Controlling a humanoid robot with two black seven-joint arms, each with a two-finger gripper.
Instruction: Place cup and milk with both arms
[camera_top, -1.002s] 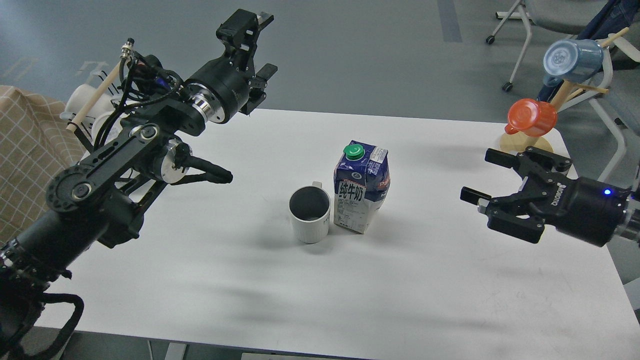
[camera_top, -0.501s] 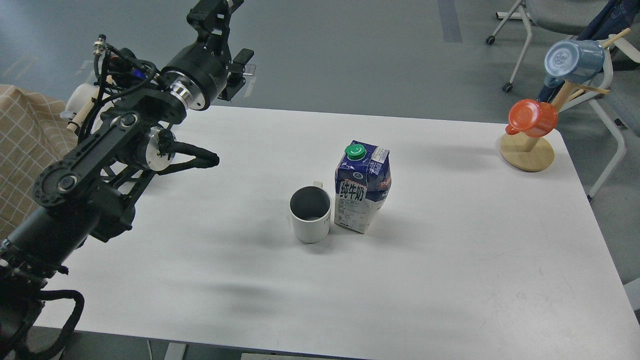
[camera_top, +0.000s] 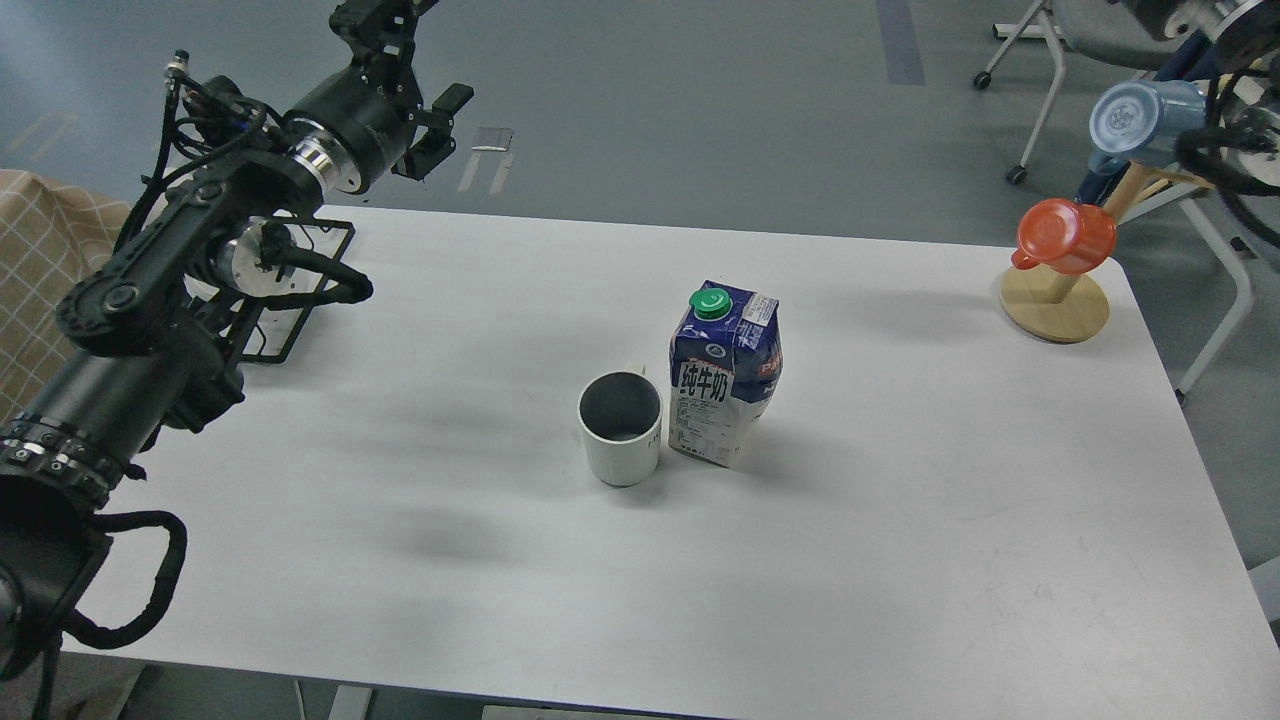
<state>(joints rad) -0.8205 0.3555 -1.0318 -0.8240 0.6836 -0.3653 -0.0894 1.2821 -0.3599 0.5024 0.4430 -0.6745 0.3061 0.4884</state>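
The cup (camera_top: 620, 440), a white ribbed mug with a dark grey inside, stands upright near the middle of the white table (camera_top: 850, 560). The milk (camera_top: 725, 385), a dark blue and white carton with a green cap, stands upright close against the cup's right side. My left gripper (camera_top: 415, 55) is open and empty, raised high beyond the table's far left edge, well away from both. Part of it is cut off by the top edge. Of my right arm (camera_top: 1225, 20) only a bit shows at the top right corner; its gripper is out of view.
A wooden mug tree (camera_top: 1055, 305) at the table's far right corner holds an orange-red mug (camera_top: 1065, 235) and a blue mug (camera_top: 1140, 120). A black wire rack (camera_top: 300, 290) lies at the far left. A chair (camera_top: 1060, 40) stands behind; chequered cloth (camera_top: 50, 270) lies at left.
My left arm has swung back to the left, uncovering the black rack. My right gripper has left the table's right side and gone out of view at top right. Cup and milk have not moved.
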